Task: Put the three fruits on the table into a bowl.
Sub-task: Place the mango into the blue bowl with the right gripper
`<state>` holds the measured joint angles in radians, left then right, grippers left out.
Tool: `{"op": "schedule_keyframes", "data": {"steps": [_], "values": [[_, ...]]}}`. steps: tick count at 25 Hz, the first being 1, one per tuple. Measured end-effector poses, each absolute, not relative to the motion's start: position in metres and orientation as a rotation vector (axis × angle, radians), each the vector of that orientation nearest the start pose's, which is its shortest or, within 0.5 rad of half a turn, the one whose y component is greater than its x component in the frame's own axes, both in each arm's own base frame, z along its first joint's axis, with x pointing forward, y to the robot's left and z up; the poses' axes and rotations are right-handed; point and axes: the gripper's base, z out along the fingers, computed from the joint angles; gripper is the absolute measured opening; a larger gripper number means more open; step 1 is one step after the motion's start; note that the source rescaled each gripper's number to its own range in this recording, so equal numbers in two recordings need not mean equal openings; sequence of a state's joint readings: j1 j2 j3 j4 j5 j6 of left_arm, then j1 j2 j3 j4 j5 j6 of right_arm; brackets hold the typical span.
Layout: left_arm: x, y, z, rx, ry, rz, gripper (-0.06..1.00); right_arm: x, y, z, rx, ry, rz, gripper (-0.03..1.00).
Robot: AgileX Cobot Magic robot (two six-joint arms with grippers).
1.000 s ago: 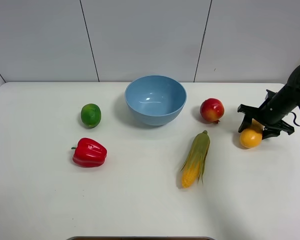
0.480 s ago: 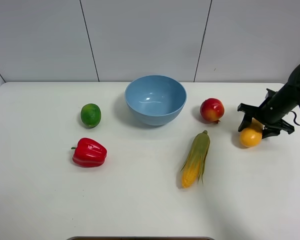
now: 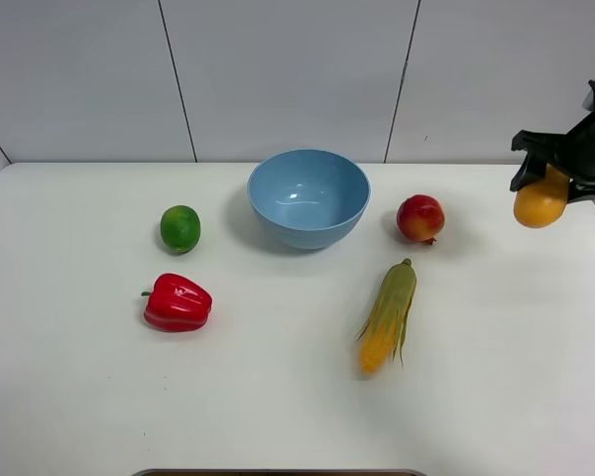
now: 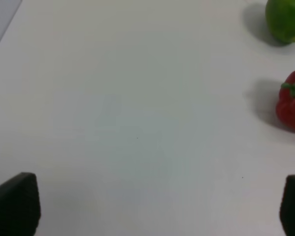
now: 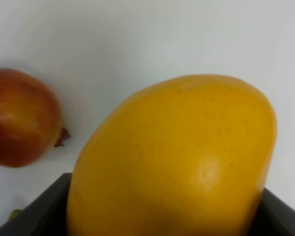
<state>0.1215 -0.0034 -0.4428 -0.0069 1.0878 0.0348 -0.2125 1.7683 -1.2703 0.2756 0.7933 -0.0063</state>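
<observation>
Mango (image 3: 538, 203) clamped in my right end effector (image 3: 547, 188), up above the table's (image 3: 278, 397) right part and, I'd say, clear of it.
Smooth, rounded skin, so I judge it stiff but slippery, best pinched across the narrow waist; the wrist view shows dark jaws on both sides of its base. The red apple-like fruit (image 3: 420, 218) lies between it and the blue bowl (image 3: 307, 233), with the lime (image 3: 179, 228) left of the bowl. The flat white top would let round fruit roll. Plenty of room overhead. My left end effector (image 4: 152, 206) hangs spread wide, gripping nothing.
</observation>
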Motion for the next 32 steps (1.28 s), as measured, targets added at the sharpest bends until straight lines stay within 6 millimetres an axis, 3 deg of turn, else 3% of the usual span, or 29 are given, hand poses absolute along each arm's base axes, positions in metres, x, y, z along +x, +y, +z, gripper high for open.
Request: {"op": "schedule_keyframes", "data": {"steps": [3,7,11,15,19,23,26,32], "values": [[0.0,-0.001,0.259,-0.092,2.124,0.084,1.0,0.364,-0.051,0.257,0.396,2.661,0.262,0.0],[0.0,-0.001,0.259,-0.092,2.124,0.084,1.0,0.38,-0.017,0.291,0.225,2.59,0.286,0.0],[0.0,-0.001,0.259,-0.092,2.124,0.084,1.0,0.39,0.026,0.316,0.07,2.482,0.316,0.0],[0.0,-0.001,0.259,-0.092,2.124,0.084,1.0,0.391,0.083,0.321,-0.095,2.4,0.367,0.0],[0.0,-0.001,0.259,-0.092,2.124,0.084,1.0,0.395,0.139,0.301,-0.264,2.358,0.404,0.0],[0.0,-0.001,0.259,-0.092,2.124,0.085,1.0,0.404,0.183,0.262,-0.368,2.337,0.414,0.0],[0.0,-0.001,0.259,-0.092,2.124,0.085,1.0,0.413,0.203,0.226,-0.414,2.334,0.402,0.0],[0.0,-0.001,0.259,-0.092,2.124,0.085,1.0,0.418,0.211,0.188,-0.437,2.401,0.384,0.0]]}}
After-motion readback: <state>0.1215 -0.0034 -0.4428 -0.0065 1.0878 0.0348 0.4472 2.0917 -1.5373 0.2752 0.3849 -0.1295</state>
